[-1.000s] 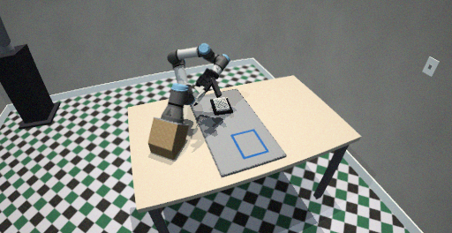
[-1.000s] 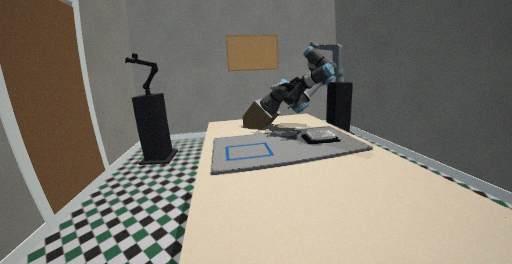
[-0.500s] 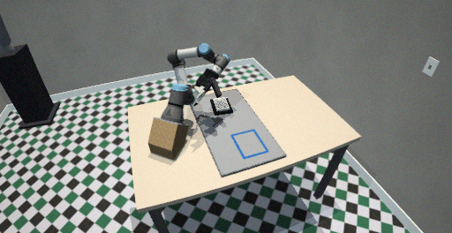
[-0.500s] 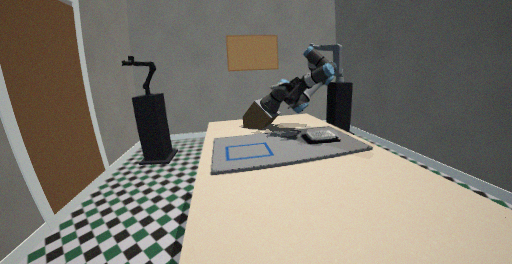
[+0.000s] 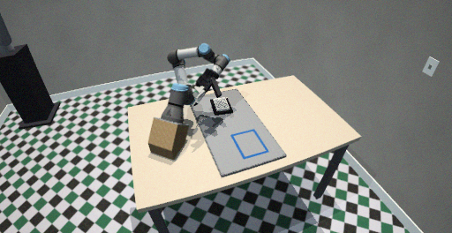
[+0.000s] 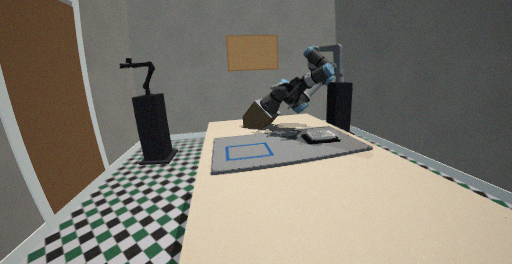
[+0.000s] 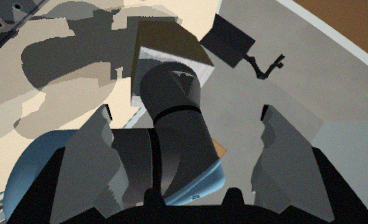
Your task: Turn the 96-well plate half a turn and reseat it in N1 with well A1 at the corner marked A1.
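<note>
The white 96-well plate (image 5: 221, 104) (image 6: 321, 135) sits in the black plate nest (image 5: 223, 112), on the far part of the grey mat (image 5: 225, 160) (image 6: 290, 157). The cut corner, well A1 and the nest's A1 mark are too small to make out. My gripper (image 5: 207, 100) (image 7: 186, 105) is wide open with nothing between its fingers. It is raised above the mat near the nest, tilted towards the arm's base. The wrist view looks back at my own arm and shows neither plate nor nest.
A blue square outline (image 5: 237, 146) (image 6: 250, 157) marks the mat's near part. The arm stands on a brown block (image 5: 167, 139) (image 6: 257, 115) beside the mat, on the wooden table (image 5: 305, 116) (image 6: 325, 211). Black pedestals stand off the table.
</note>
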